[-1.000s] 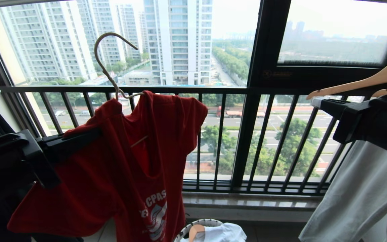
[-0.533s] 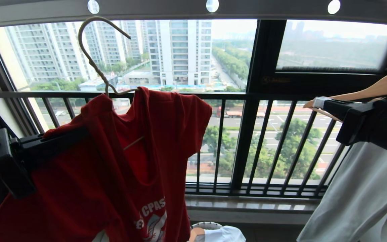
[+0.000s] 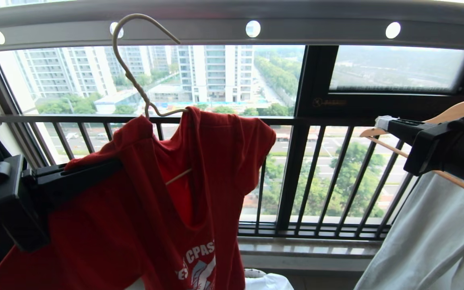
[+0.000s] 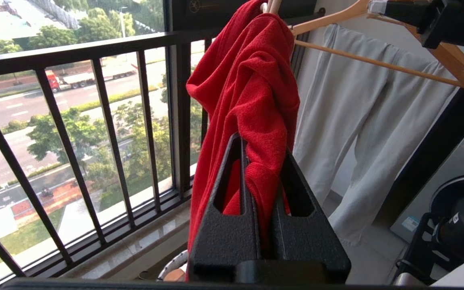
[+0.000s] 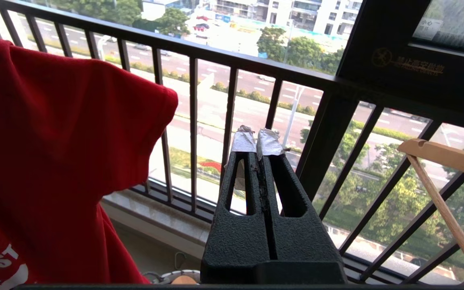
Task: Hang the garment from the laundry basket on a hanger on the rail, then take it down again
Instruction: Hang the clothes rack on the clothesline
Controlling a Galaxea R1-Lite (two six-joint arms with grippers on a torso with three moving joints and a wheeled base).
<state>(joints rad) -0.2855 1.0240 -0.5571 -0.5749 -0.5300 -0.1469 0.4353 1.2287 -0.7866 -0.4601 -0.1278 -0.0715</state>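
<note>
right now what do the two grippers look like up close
Both are matte black with a rough, grainy finish. Each finger is a wedge tapering to its tip, with a long slot cut through it. The right gripper has crinkled silvery tape around its fingertips; the left gripper shows no tape.

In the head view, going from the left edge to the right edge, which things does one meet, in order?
left gripper → red T-shirt on the cream wire hanger → thick black window post → right gripper → pale grey garment.
</note>
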